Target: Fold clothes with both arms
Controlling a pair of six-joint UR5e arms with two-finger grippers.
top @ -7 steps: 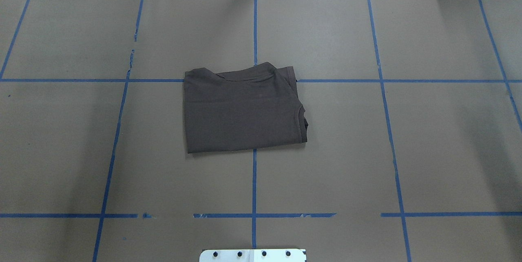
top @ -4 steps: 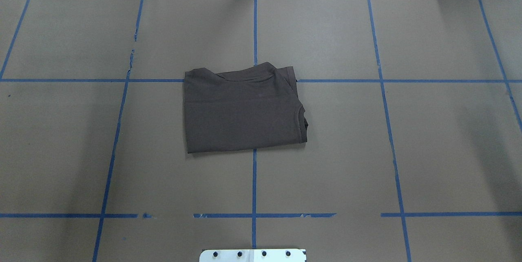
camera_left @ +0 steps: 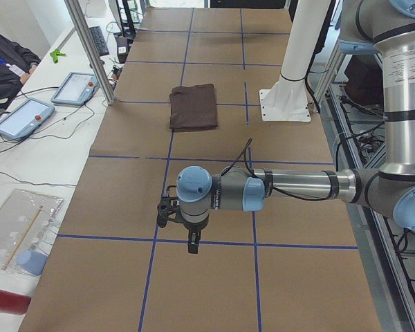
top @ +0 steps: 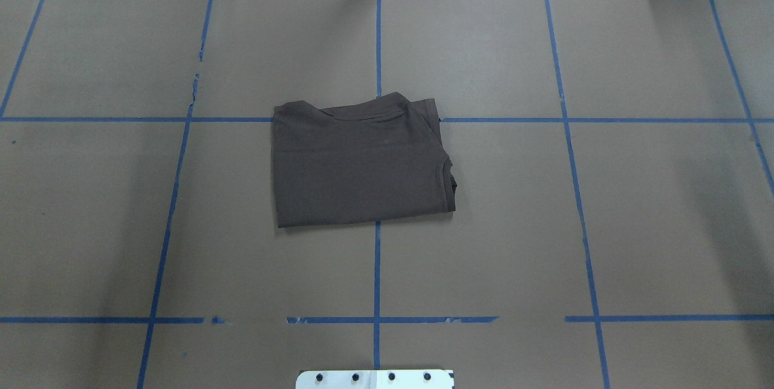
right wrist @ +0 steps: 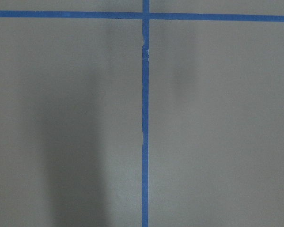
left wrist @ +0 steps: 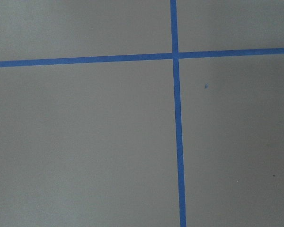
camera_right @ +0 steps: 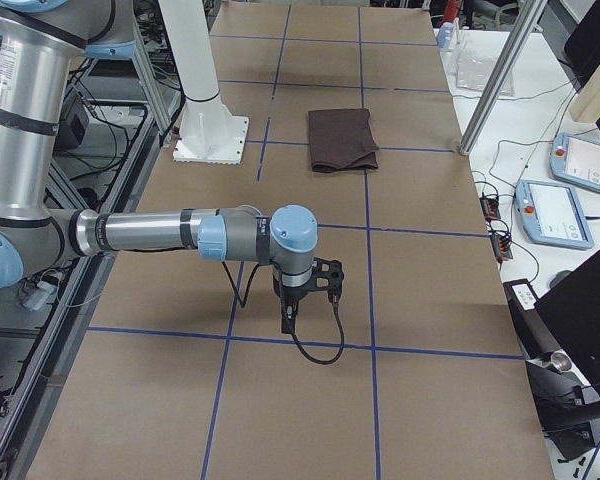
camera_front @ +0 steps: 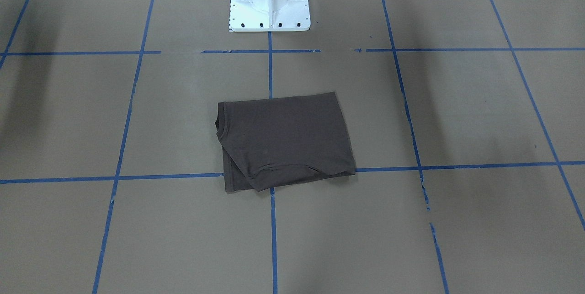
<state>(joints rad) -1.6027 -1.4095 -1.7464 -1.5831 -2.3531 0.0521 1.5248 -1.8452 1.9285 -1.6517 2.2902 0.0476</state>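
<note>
Pointing straight down at the table (top: 544,225), the left end effector (camera_left: 191,243) is hanging well above a blue tape line (camera_left: 214,243) at the end of the left arm (camera_left: 297,185), which is reaching out level. From this side view I cannot tell how far open it is standing. The right end effector (camera_right: 288,318) is hanging the same way from the right arm (camera_right: 150,232), and its opening cannot be told either. Neither is touching the T-shirt (top: 360,162), which is lying well apart from both. It is resting flat, folded into a rectangle, at the middle of the table, toward 12 o'clock from the white pedestal (top: 375,379) in the overhead view. There its long axis is running from 9 to 3 o'clock, with a curved ribbed edge facing 12 o'clock.
</note>
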